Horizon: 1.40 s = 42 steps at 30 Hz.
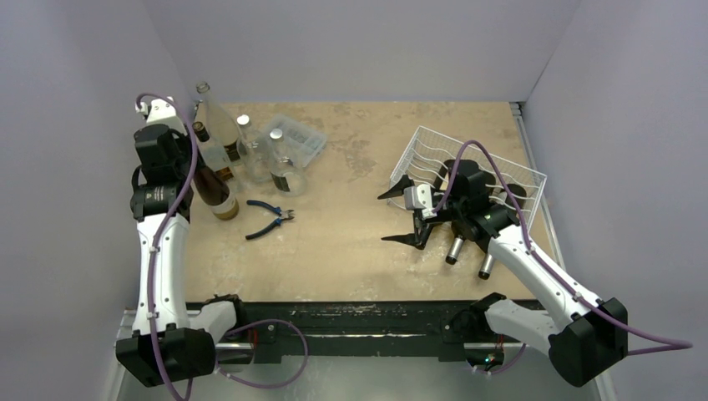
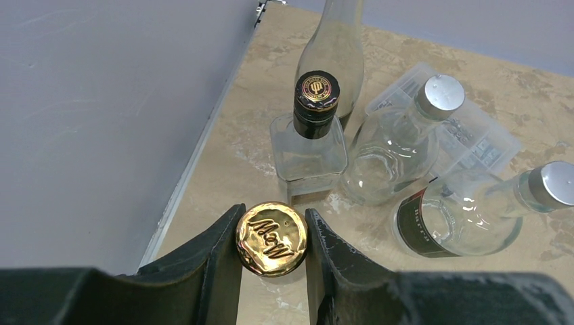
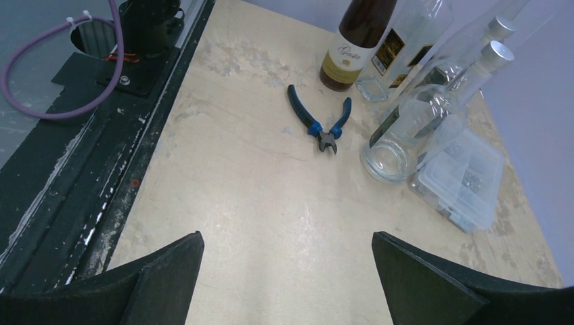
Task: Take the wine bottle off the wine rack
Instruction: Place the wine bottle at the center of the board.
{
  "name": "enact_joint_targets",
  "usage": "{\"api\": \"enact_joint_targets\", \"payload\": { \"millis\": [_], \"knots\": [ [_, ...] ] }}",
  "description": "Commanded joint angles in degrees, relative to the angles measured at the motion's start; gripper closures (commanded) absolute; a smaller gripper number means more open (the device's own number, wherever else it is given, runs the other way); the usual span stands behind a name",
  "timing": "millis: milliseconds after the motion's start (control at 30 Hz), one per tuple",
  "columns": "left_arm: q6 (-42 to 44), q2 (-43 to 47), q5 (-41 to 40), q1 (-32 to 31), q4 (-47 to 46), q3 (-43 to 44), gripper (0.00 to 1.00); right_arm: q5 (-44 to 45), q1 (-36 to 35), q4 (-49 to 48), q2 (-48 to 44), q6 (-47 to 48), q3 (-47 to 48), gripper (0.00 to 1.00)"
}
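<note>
A brown wine bottle (image 1: 215, 196) with a cream label stands upright on the table at the far left, among other bottles. My left gripper (image 2: 273, 223) is shut on its gold foil cap (image 2: 272, 238), one finger on each side. The same bottle (image 3: 355, 40) shows in the right wrist view. The white wire wine rack (image 1: 430, 146) sits at the right. Two dark bottles (image 1: 455, 249) lie on it with their necks pointing at the near edge, mostly hidden by my right arm. My right gripper (image 1: 382, 218) hangs wide open just left of the rack, nothing between its fingers (image 3: 162, 271).
Several clear glass bottles (image 1: 250, 150) and a square one with a black cap (image 2: 315, 128) crowd round the wine bottle. A clear plastic compartment box (image 1: 300, 138) lies behind them. Blue-handled pliers (image 1: 269, 219) lie on the table. The wall is close on the left.
</note>
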<state>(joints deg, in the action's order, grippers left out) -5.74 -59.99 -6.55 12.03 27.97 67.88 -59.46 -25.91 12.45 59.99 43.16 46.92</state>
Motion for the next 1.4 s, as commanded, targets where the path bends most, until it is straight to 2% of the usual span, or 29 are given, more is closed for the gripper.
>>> {"api": "enact_joint_targets", "payload": {
  "millis": [0,67,200,400,633,833,1000,1133,1267,1367],
  "knots": [
    [-1.6,3.3,-0.1,0.7,-21.1,1.4,0.99,-0.4,0.2,-0.3,0.0,0.7,0.1,0.01],
    [-1.8,3.7,-0.6,0.6,-21.2,0.4,0.96,-0.3,0.3,-0.3,0.0,0.7,0.1,0.01],
    [-2.3,3.8,-1.0,0.7,-20.4,-0.5,0.82,-0.2,0.3,-0.1,0.0,0.6,0.2,0.01],
    [-3.4,5.0,-1.8,0.6,-18.6,-1.0,0.36,-0.1,0.8,0.1,-0.4,0.6,0.3,0.01],
    [-5.9,6.7,-1.7,0.6,-12.4,2.5,0.02,-0.1,1.2,1.1,-0.9,1.0,0.6,0.01],
    [-12.3,13.9,5.6,0.6,-5.2,3.2,0.00,-2.4,3.6,8.0,-2.1,5.7,2.4,0.01],
    [-17.8,21.3,22.8,0.5,-4.8,-3.0,0.00,-5.3,7.5,16.6,-3.1,12.7,4.6,0.01],
    [-22.7,24.3,34.8,0.0,-3.3,-8.3,0.00,-8.0,12.2,19.6,-4.5,14.3,5.0,0.01],
    [-27.5,27.5,42.9,-1.3,-2.8,-14.1,0.01,-8.9,16.6,21.1,-6.0,14.6,4.9,0.01],
    [-29.3,31.4,44.2,-4.1,-3.7,-18.3,0.01,-10.1,20.9,20.7,-7.2,13.6,4.1,0.01]
  ]
}}
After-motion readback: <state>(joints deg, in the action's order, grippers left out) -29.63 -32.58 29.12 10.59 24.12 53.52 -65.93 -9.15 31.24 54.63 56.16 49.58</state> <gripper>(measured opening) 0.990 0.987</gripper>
